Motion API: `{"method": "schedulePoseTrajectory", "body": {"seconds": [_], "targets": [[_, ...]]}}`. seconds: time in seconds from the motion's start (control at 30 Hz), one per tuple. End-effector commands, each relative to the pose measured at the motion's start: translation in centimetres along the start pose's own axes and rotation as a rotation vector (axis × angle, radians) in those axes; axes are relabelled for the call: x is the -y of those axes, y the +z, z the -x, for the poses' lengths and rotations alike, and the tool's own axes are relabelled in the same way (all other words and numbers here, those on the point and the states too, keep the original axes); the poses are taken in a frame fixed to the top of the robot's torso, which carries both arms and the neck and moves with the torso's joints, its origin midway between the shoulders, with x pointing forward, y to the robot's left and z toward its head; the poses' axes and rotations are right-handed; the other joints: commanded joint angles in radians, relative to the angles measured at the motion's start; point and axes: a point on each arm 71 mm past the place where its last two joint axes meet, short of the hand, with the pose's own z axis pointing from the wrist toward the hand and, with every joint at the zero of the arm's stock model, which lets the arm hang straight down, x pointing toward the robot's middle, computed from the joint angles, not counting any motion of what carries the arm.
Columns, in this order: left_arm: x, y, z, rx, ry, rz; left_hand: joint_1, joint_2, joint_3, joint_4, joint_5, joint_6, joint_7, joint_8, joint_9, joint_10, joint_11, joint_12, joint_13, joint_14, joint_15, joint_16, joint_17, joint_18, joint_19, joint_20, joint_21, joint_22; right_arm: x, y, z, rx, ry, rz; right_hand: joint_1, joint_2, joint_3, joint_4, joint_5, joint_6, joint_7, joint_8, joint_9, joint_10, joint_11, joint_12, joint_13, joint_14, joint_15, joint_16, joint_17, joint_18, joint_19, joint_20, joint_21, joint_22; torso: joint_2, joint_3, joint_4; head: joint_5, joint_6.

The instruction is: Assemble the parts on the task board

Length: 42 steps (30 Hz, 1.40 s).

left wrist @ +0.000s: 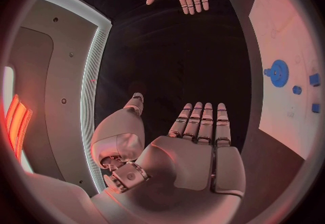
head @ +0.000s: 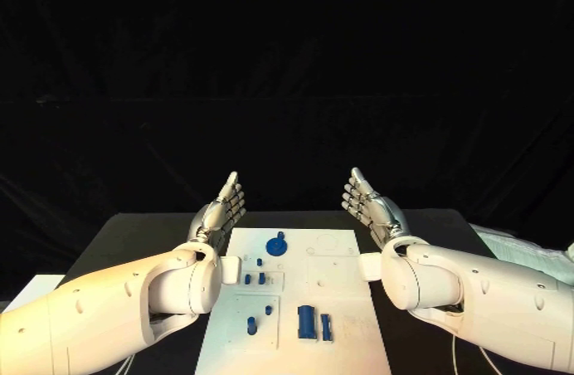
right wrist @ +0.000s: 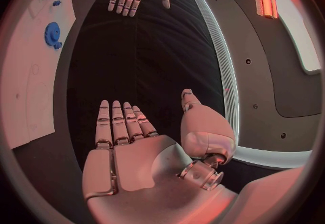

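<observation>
**Both hands raised flat and empty either side of the task board**

Nearest the head camera, the two white arms come in low at either side, their forearms flanking the task board (head: 347,267). No brand, label or legible writing can be made out on the arms, the board or the parts.

The left hand (head: 219,209) stands up beyond the board's far left corner, fingers straight and held together, palm turned inward; it holds nothing. The right hand (head: 373,207) mirrors it beyond the far right corner, fingers extended, likewise released and empty. In each wrist view the hand's own palm lies flat with the thumb (left wrist: 133,104) set apart, and the opposite hand faces it across the black table (head: 143,234).

The task board is a white plate in the middle of the table, between the two forearms. On it a blue gear-like part (head: 278,245) sits near the far edge, several small blue pegs (head: 260,262) lie left of centre, and two longer blue pieces (head: 308,321) lie side by side near the close edge, with another small blue piece (head: 252,325) to their left. Neither hand touches the board or any part.
</observation>
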Motion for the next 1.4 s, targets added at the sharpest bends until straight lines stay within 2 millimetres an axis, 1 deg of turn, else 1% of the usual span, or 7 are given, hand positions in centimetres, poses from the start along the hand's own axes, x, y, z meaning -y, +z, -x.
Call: {"method": "schedulePoseTrajectory", "body": {"seconds": [0.03, 0.07, 0.17, 0.83, 0.87, 0.97, 1.4], "targets": [[0.60, -0.16, 0.11, 0.047, 0.073, -0.072, -0.139, 0.001, -0.033, 0.000, -0.007, -0.105, -0.011, -0.007, -0.002, -0.113, -0.007, -0.006, -0.002, -0.106, -0.004, -0.013, -0.002, -0.054, -0.092, -0.047, -0.006, -0.039, -0.24, -0.13, 0.38, 0.070, -0.007, 0.031, -0.146, 0.000, -0.051, -0.001, -0.019, -0.097, -0.019, -0.007, -0.003, -0.108, -0.008, -0.007, -0.004, -0.113, -0.002, -0.004, -0.010, -0.060, -0.108, -0.030, -0.012, -0.005, 0.000, 0.0002, 0.0004, 0.000, 0.000], [0.60, -0.16, 0.11, 0.047, 0.073, -0.072, -0.151, 0.001, -0.104, 0.000, -0.007, -0.114, -0.011, -0.007, -0.002, -0.123, -0.007, -0.006, -0.002, -0.115, -0.004, -0.013, -0.002, -0.054, -0.100, -0.047, -0.006, -0.042, -0.24, -0.13, 0.38, 0.070, -0.007, 0.031, -0.159, 0.000, -0.051, -0.001, -0.019, -0.105, -0.019, -0.007, -0.003, -0.118, -0.008, -0.007, -0.004, -0.123, -0.002, -0.004, -0.010, -0.060, -0.117, -0.030, -0.012, -0.005, 0.000, 0.0002, 0.0004, 0.000, 0.000], [0.60, -0.16, 0.11, 0.047, 0.073, -0.072, -0.188, 0.001, -0.104, 0.000, -0.007, -0.141, -0.011, -0.007, -0.002, -0.153, -0.007, -0.006, -0.002, -0.143, -0.004, -0.013, -0.002, -0.054, -0.125, -0.047, -0.006, -0.121, -0.24, -0.13, 0.38, 0.070, -0.007, 0.031, -0.197, 0.000, -0.051, -0.001, -0.019, -0.131, -0.019, -0.007, -0.003, -0.146, -0.008, -0.007, -0.004, -0.153, -0.002, -0.004, -0.010, -0.060, -0.145, -0.030, -0.012, -0.005, 0.000, 0.0002, 0.0004, 0.000, 0.000], [0.60, -0.16, 0.11, 0.047, 0.073, -0.072, -0.322, 0.001, -0.104, 0.000, -0.007, -0.242, -0.011, -0.007, -0.002, -0.261, -0.007, -0.006, -0.002, -0.246, -0.004, -0.013, -0.002, -0.054, -0.212, -0.047, -0.006, -0.121, -0.24, -0.13, 0.38, 0.070, -0.007, 0.031, -0.338, 0.000, -0.051, -0.001, -0.019, -0.224, -0.019, -0.007, -0.003, -0.252, -0.008, -0.007, -0.004, -0.263, -0.002, -0.004, -0.010, -0.060, -0.251, -0.030, -0.012, -0.005, 0.000, 0.0002, 0.0004, 0.000, 0.000], [0.60, -0.16, 0.11, 0.047, 0.073, -0.072, -0.339, 0.001, -0.104, 0.000, -0.007, -0.256, -0.011, -0.007, -0.002, -0.277, -0.007, -0.006, -0.002, -0.261, -0.004, -0.013, -0.002, -0.054, -0.290, -0.047, -0.006, -0.121, -0.24, -0.13, 0.38, 0.070, -0.007, 0.031, -0.345, 0.000, -0.051, -0.001, -0.019, -0.229, -0.019, -0.007, -0.003, -0.255, -0.008, -0.007, -0.004, -0.268, -0.002, -0.004, -0.010, -0.060, -0.255, -0.030, -0.012, -0.005, 0.000, 0.0002, 0.0004, 0.000, 0.000], [0.60, -0.16, 0.11, 0.047, 0.073, -0.072, -0.437, 0.001, -0.104, 0.000, -0.007, -0.328, -0.011, -0.007, -0.002, -0.355, -0.007, -0.006, -0.002, -0.333, -0.004, -0.013, -0.002, -0.054, -0.290, -0.047, -0.006, -0.121, -0.24, -0.13, 0.38, 0.070, -0.007, 0.031, -0.459, 0.000, -0.051, -0.001, -0.019, -0.304, -0.019, -0.007, -0.003, -0.341, -0.008, -0.007, -0.004, -0.356, -0.002, -0.004, -0.010, -0.060, -0.339, -0.030, -0.012, -0.005, 0.000, 0.0002, 0.0004, 0.000, 0.000], [0.60, -0.16, 0.11, 0.047, 0.073, -0.072, -0.437, 0.001, -0.104, 0.000, -0.007, -0.328, -0.011, -0.007, -0.002, -0.355, -0.007, -0.006, -0.002, -0.333, -0.004, -0.013, -0.002, -0.054, -0.290, -0.047, -0.006, -0.121, -0.24, -0.13, 0.38, 0.070, -0.007, 0.031, -0.459, 0.000, -0.051, -0.001, -0.019, -0.304, -0.019, -0.007, -0.003, -0.341, -0.008, -0.007, -0.004, -0.356, -0.002, -0.004, -0.010, -0.060, -0.339, -0.030, -0.012, -0.005, 0.000, 0.0002, 0.0004, 0.000, 0.000]]}}
